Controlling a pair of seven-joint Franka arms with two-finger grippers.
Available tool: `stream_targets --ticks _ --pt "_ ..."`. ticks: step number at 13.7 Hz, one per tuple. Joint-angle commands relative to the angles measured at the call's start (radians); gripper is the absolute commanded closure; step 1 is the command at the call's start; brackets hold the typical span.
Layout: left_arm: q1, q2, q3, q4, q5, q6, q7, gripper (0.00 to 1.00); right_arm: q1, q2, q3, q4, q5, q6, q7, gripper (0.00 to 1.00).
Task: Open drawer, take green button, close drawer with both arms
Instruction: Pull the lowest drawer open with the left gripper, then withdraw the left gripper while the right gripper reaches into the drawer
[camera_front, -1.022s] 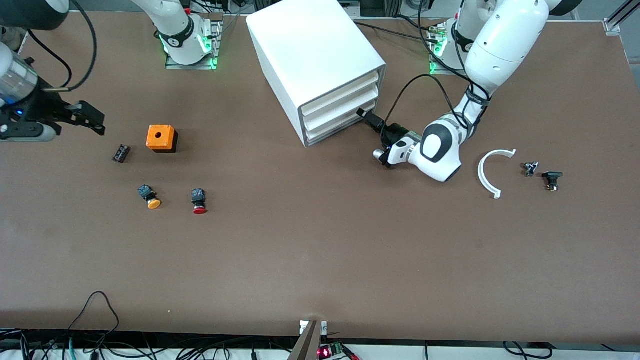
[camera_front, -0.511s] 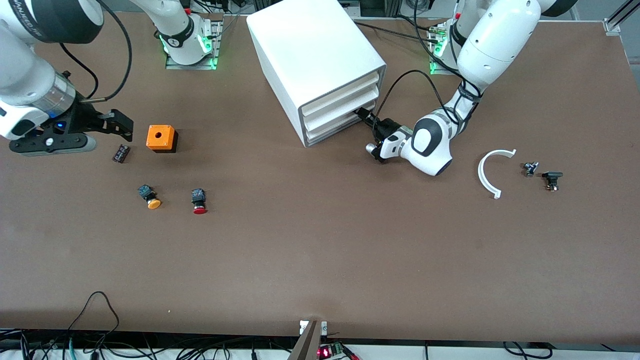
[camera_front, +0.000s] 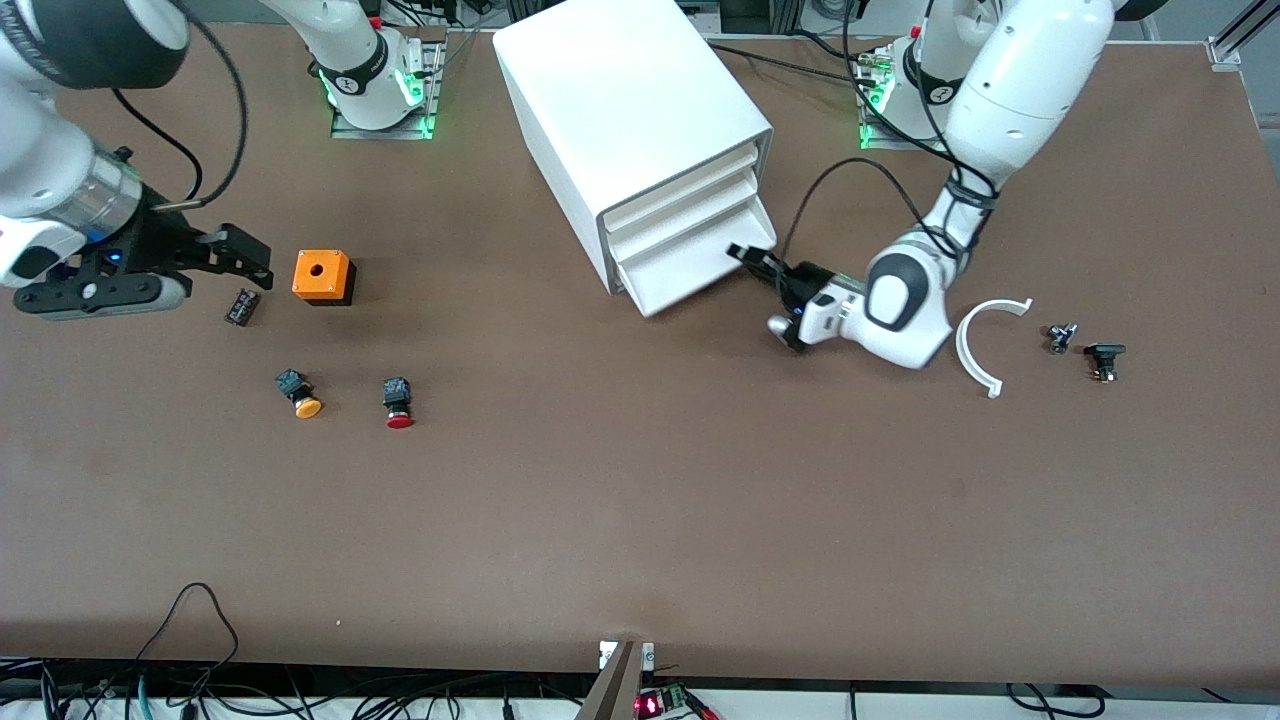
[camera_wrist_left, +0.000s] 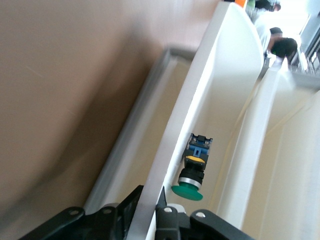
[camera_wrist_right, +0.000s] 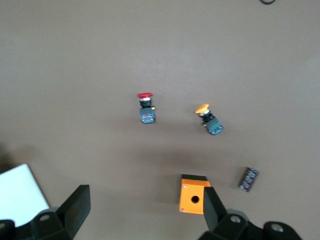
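Note:
The drawer (camera_front: 690, 265), lowest of three in the white cabinet (camera_front: 630, 110), stands partly pulled out. My left gripper (camera_front: 745, 252) is shut on the drawer's front wall (camera_wrist_left: 200, 125), one finger on each face of it. The button (camera_wrist_left: 192, 172), green-capped with a black body, lies on its side inside the drawer close to the left gripper (camera_wrist_left: 150, 210); the front view does not show it. My right gripper (camera_front: 245, 255) hangs open with nothing in it over the table by the orange box (camera_front: 322, 276). In the right wrist view that gripper (camera_wrist_right: 145, 210) has the box (camera_wrist_right: 194, 194) beside one finger.
Toward the right arm's end lie a small black part (camera_front: 241, 306), an orange-capped button (camera_front: 299, 393) and a red-capped button (camera_front: 397, 403). Toward the left arm's end lie a white curved piece (camera_front: 985, 345) and two small black parts (camera_front: 1060, 337) (camera_front: 1103, 358).
The left gripper closed on the lowest drawer's front wall and drew the drawer out of the cabinet. The right arm swung in toward the orange box.

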Motion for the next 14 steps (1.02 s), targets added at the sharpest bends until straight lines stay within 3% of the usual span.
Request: stream_targets --ticks 1,2,8,10,12,14 --pt "0.005 0.007 0.055 0.049 0.007 0.046 -0.014 1.0 -0.021 0.039 -0.01 0.045 0.048 -0.022 -0.07 0.0" --pt "0.007 0.004 0.059 0.048 0.005 0.046 -0.006 0.01 -0.019 0.039 -0.01 0.045 0.05 -0.018 -0.073 0.0" --pt "0.048 -0.089 0.06 0.045 0.021 0.107 -0.009 0.0 0.086 0.054 0.046 0.079 0.042 -0.005 -0.075 0.0" --pt "0.051 -0.175 0.06 0.042 0.135 0.208 -0.012 0.0 0.136 0.111 0.048 0.135 0.04 -0.005 -0.081 0.0" --pt "0.12 -0.284 0.06 0.037 0.221 0.308 -0.012 0.0 0.18 0.138 0.048 0.136 0.022 0.043 -0.081 0.0" --pt "0.218 -0.364 0.059 0.034 0.229 0.352 -0.014 0.0 0.223 0.169 0.048 0.136 0.022 0.085 -0.084 0.0"
